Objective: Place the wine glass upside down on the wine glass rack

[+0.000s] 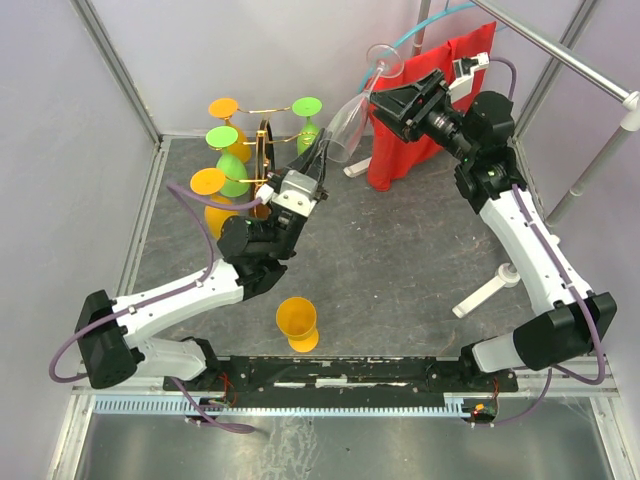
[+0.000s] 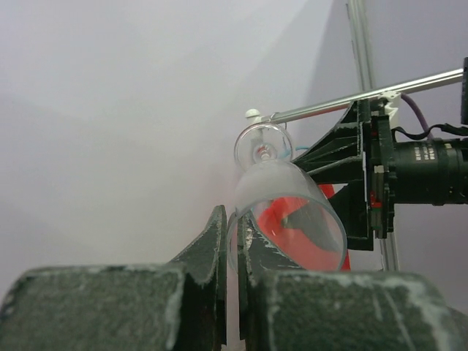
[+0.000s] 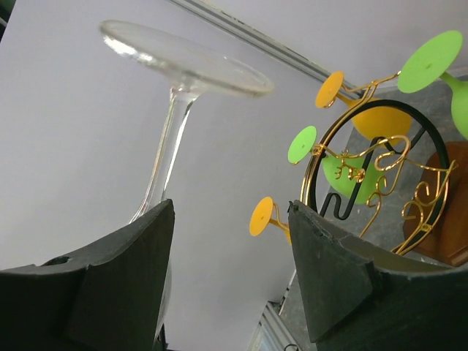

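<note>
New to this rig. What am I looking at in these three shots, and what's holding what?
Two robot arms are bolted to a table. One picture looks down from above and behind them; the other two come from a camera on each wrist. The left gripper is shut on the rim of a clear wine glass, tilted in the air. The right gripper is open, the stem beside one finger. On the table: a gold wire rack carrying green and orange glasses, plus one loose orange glass.

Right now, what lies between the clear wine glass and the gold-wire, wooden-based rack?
The black left gripper, shut on the clear wine glass; top view shows it.
</note>
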Action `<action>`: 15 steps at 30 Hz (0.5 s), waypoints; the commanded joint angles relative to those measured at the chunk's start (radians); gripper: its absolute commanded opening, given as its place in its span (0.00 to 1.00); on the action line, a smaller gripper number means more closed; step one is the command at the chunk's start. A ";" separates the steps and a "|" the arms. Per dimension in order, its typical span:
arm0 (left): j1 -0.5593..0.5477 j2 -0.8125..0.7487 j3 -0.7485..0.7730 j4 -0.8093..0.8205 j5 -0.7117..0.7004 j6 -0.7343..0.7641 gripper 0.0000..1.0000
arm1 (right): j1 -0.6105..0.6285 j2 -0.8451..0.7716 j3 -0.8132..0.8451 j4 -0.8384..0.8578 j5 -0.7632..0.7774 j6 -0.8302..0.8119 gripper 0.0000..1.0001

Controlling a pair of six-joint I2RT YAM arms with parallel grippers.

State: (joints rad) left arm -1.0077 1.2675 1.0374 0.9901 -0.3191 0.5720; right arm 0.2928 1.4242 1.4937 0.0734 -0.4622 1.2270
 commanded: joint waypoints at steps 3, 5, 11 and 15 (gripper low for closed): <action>-0.002 0.024 0.012 0.163 -0.091 0.071 0.03 | 0.003 -0.047 0.048 -0.037 0.015 -0.098 0.71; -0.002 0.028 0.013 0.166 -0.091 0.070 0.03 | 0.003 -0.053 0.027 0.022 0.016 -0.086 0.71; -0.003 0.031 0.003 0.178 -0.093 0.047 0.03 | 0.005 -0.020 0.011 0.188 0.007 -0.013 0.70; -0.002 0.028 0.000 0.176 -0.084 0.027 0.03 | 0.013 0.007 -0.002 0.266 0.016 0.020 0.65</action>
State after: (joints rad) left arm -1.0077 1.3071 1.0348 1.0737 -0.3954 0.5964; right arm 0.2951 1.4132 1.5009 0.1837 -0.4583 1.2068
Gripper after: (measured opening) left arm 0.066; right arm 0.671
